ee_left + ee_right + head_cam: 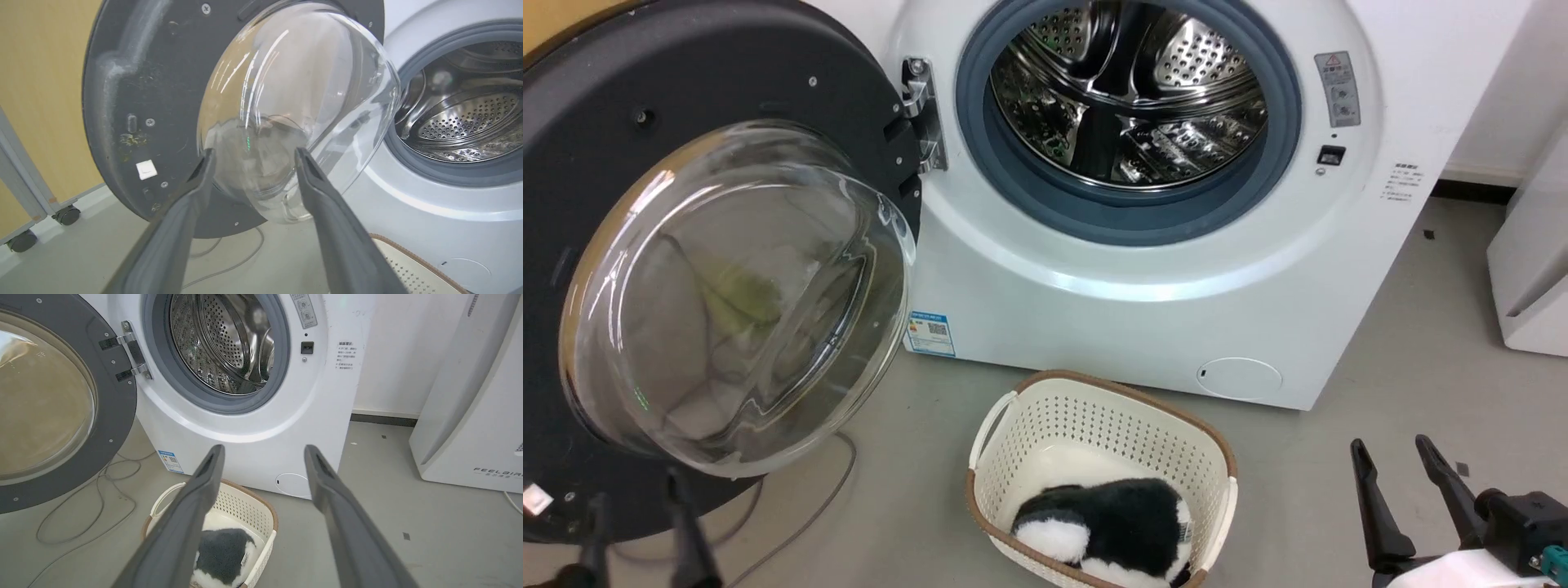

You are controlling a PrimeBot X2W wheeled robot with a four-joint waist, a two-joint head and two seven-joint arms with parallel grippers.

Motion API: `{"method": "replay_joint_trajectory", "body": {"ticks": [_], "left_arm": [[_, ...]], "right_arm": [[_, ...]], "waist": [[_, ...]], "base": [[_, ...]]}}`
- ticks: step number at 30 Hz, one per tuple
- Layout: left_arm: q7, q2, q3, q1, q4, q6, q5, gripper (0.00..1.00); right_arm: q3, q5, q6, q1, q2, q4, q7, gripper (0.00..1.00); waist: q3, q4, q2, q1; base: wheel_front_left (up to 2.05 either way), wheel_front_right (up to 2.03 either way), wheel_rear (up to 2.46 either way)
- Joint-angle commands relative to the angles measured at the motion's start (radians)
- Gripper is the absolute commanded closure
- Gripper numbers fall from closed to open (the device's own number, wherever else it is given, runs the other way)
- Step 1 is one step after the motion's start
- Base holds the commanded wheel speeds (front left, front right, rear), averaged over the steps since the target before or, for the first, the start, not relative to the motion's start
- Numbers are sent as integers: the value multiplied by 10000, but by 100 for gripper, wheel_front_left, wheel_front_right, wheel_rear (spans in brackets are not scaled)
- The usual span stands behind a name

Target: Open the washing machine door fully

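Observation:
The washing machine door (596, 204) stands swung wide to the left on its hinge (919, 114), its dark inner face and bulging clear glass bowl (735, 302) turned toward me. The same door (155, 102) and bowl (294, 106) fill the left wrist view; in the right wrist view the door (118, 400) sits at left. The white washing machine (1143, 310) shows its grey gasket and steel drum (1127, 90). My left gripper (637, 506) is open just below the bowl, touching nothing; its fingers (196, 192) frame the bowl's underside. Over the floor at lower right, my right gripper (1396, 465) is open and empty.
A cream laundry basket (1094, 425) with a black-and-white plush toy (1111, 523) sits on the floor before the machine. A grey cable (81, 510) loops under the door. A white FEELAIR appliance (470, 416) stands at right. A wheeled panel (24, 196) stands left of the door.

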State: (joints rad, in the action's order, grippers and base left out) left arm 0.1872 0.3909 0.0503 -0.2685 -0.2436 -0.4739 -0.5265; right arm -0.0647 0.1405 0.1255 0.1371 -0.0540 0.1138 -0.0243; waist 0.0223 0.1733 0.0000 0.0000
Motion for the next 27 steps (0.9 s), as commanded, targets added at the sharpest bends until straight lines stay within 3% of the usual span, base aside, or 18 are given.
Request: {"method": "replay_joint_trajectory", "body": {"ticks": [1, 7, 20, 27], "left_arm": [[-32, -25, 110, -104, -108, -69, 115, 0], [-309, -51, 1197, 341, -269, 239, 592, 0], [-903, -304, 3101, 2589, 861, 1443, 1202, 0], [-1146, -316, 3362, 2962, 1654, 1528, 1321, 0]], "right_arm": [[-5, -40, 52, 102, 38, 51, 4, 0], [78, -114, 52, 96, 38, 114, -75, 0], [188, -268, 52, 131, 38, 259, -297, 0], [299, -255, 52, 171, 38, 281, -349, 0]], "waist": [[-31, -51, 0, 0], [-123, -359, 0, 0], [-209, -1431, 0, 0], [-192, -1790, 0, 0]], "base": [[0, 0, 0], [0, 0, 0], [0, 0, 0], [0, 0, 0]]}}
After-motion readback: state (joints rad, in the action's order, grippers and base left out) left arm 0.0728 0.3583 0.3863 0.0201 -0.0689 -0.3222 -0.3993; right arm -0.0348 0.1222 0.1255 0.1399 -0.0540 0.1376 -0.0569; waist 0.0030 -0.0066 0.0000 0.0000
